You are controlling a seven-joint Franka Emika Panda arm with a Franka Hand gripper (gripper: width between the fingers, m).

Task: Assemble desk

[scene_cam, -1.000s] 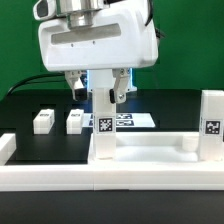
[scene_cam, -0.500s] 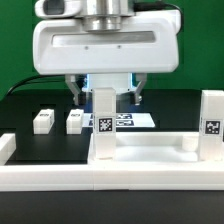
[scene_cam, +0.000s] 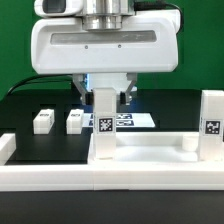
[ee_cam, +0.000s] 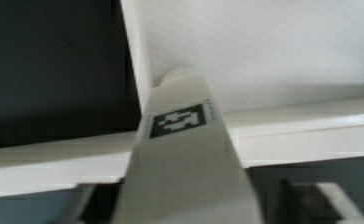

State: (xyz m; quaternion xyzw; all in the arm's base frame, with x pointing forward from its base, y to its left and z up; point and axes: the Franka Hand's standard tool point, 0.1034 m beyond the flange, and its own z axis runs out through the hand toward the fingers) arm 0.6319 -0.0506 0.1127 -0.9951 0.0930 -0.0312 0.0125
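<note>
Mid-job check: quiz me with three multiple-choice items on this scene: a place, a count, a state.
1. The end effector hangs over: A) the middle white square leg post; B) the far-right post; C) the marker board.
2. Short white posts lying loose on the black table: A) none; B) two; C) four.
3. The middle post is: A) lying flat; B) upright; C) lifted clear.
Answers: A, it straddles that post's top; B, a pair at the exterior view's left; B, it stands vertical on the white rimmed tabletop panel.
</note>
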